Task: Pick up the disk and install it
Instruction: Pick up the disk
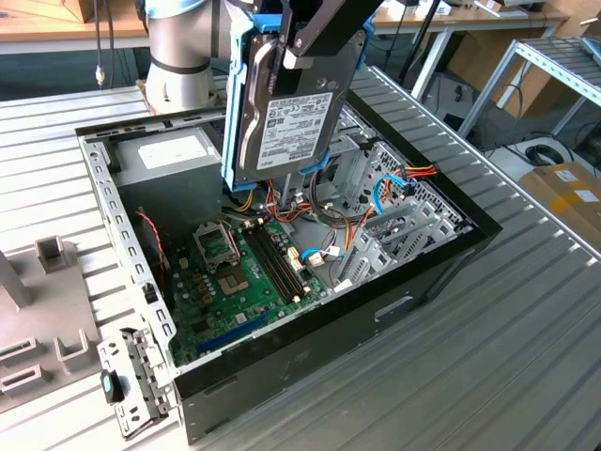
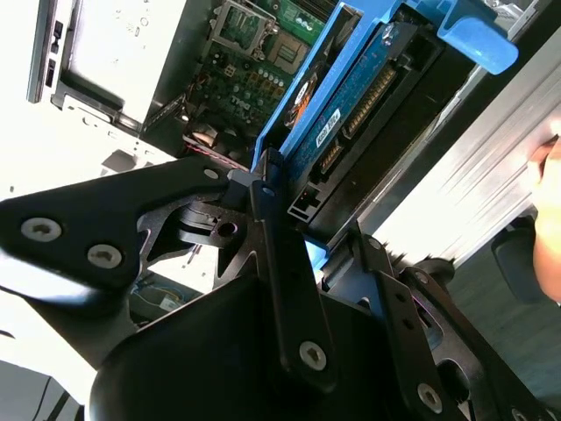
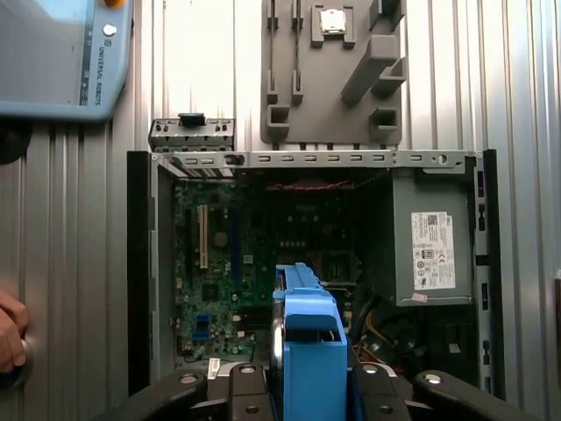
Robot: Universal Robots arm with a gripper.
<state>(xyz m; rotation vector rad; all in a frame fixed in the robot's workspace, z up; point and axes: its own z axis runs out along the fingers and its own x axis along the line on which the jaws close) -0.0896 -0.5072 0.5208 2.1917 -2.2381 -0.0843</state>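
The tool (image 1: 299, 49) is clamped on the disk (image 1: 286, 117) and holds it in the air above the open computer case (image 1: 310, 352). The disk hangs on edge, slightly tilted. In the exterior view its labelled metal face is turned toward the camera and the blue carrier rails (image 1: 232, 113) run down its sides. One black finger lies across the upper part of the labelled face. In the second wrist view the fingers (image 2: 276, 254) flank the end of the disk on both flat sides, and its circuit-board side faces the camera.

The disk's lower edge hangs over the bundle of coloured cables (image 1: 280, 199). It sits between the grey power supply (image 1: 174, 155) on the exterior view's left and the metal drive bays (image 1: 394, 225) on the exterior view's right. I cannot tell whether that edge is clear of the cables. The green motherboard (image 1: 235, 291) lies flat on the case floor below it, nearer the camera.

The case rests on a ribbed metal counter (image 1: 526, 357). In the first wrist view a grey fixture plate (image 3: 329, 79) lies on the counter just beyond the case. A person's hand (image 3: 9, 338) rests at the counter's edge, and a teach pendant (image 3: 57, 53) shows in the corner.
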